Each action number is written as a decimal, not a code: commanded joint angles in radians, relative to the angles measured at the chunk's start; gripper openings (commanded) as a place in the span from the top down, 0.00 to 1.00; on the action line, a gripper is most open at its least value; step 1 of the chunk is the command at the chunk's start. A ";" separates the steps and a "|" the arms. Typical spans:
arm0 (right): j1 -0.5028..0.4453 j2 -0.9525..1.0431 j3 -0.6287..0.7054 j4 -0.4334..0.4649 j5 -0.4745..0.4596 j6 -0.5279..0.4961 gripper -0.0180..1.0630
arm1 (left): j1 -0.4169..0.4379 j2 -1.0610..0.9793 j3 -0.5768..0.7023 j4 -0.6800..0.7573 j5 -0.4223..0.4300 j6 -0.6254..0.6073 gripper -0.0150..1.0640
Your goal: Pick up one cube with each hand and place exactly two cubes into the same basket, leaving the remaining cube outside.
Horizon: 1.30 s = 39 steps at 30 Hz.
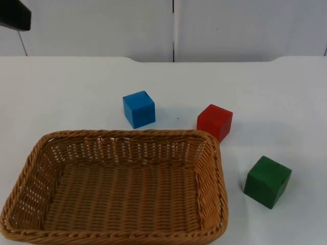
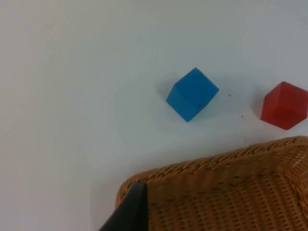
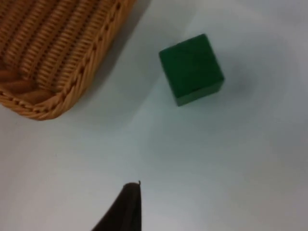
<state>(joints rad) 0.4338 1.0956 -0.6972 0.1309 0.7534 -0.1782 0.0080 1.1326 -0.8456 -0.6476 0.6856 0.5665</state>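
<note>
I see the rectangular woven wicker basket on the white table top, toward the near left, with nothing in it. The blue cube sits just behind the basket's far rim. To its right, beside the basket's far right corner, is the red cube. The green cube lies nearer, to the right of the basket, apart from it. The grey partition wall stands behind the table.

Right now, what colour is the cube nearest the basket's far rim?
Red, clearest in the left wrist view.
</note>
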 commanded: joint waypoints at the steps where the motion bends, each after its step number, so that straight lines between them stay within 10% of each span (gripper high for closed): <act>1: 0.031 0.031 -0.005 0.004 -0.039 -0.009 0.01 | 0.000 0.024 -0.015 -0.075 -0.007 0.062 0.01; 18: 0.077 0.274 -0.005 -0.065 -0.222 -0.009 0.01 | -0.219 0.274 -0.094 -0.085 -0.100 0.133 0.01; 39: 0.077 0.452 -0.005 -0.102 -0.358 -0.025 0.01 | -0.275 0.633 -0.364 -0.014 -0.100 0.247 0.01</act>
<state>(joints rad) 0.5054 1.5385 -0.6992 0.0323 0.4183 -0.1978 -0.2567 1.7522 -1.1917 -0.6697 0.5891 0.7918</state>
